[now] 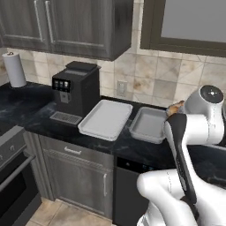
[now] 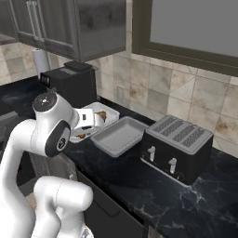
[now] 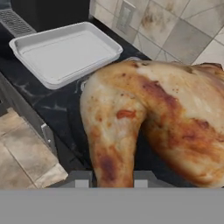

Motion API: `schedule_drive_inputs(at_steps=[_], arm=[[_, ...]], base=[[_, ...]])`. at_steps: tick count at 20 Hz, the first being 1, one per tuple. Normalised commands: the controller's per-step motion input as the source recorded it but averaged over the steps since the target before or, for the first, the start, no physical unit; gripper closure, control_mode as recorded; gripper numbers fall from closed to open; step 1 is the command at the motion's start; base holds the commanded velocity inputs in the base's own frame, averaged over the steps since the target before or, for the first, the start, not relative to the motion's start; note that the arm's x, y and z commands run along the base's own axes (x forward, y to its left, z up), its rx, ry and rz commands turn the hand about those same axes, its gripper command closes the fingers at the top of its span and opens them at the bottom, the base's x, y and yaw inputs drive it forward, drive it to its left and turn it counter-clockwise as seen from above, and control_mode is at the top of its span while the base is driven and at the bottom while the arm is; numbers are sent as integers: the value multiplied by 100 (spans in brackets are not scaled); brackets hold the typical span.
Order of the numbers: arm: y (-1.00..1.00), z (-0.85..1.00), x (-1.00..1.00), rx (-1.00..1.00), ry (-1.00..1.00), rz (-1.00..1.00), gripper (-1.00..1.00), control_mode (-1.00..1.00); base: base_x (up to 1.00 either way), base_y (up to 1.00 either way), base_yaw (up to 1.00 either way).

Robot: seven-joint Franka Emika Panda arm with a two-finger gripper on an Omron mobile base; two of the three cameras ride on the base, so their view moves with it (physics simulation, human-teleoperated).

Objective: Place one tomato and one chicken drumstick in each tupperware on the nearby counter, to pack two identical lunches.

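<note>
- My pincer (image 3: pixel 108 178) is clamped on a chicken drumstick (image 3: pixel 148 127), narrow end down between the fingertips, held above the counter (image 1: pixel 26 112).
- Progress, as I judge it: early. The far tupperware (image 3: pixel 65 52), ahead and to my pincer's left, lies bare, and the near tupperware (image 1: pixel 149 125), just below and beside my hand, looks empty too.
- Left to do: drop this drumstick in, fetch the second one and both tomatoes; I cannot see those from here.
- The drumstick is golden-brown, blotched with darker roasted patches and one reddish spot, lumpy and broad at the meaty end, tapering toward my grip.
</note>
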Motion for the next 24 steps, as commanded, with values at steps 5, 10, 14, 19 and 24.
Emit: schedule_drive_inputs(at_steps=[5, 10, 14, 19, 24], arm=[[1, -3, 87, 1, 0, -16, 100, -100], [0, -9, 83, 2, 1, -16, 100, -100], [0, -22, 58, 7, 13, -18, 100, -100], [0, -39, 39, 14, 14, -16, 100, -100], [-3, -45, 26, 16, 7, -12, 100, -100]], base=[[0, 0, 0], [0, 0, 0], [0, 0, 0], [0, 0, 0], [0, 0, 0]])
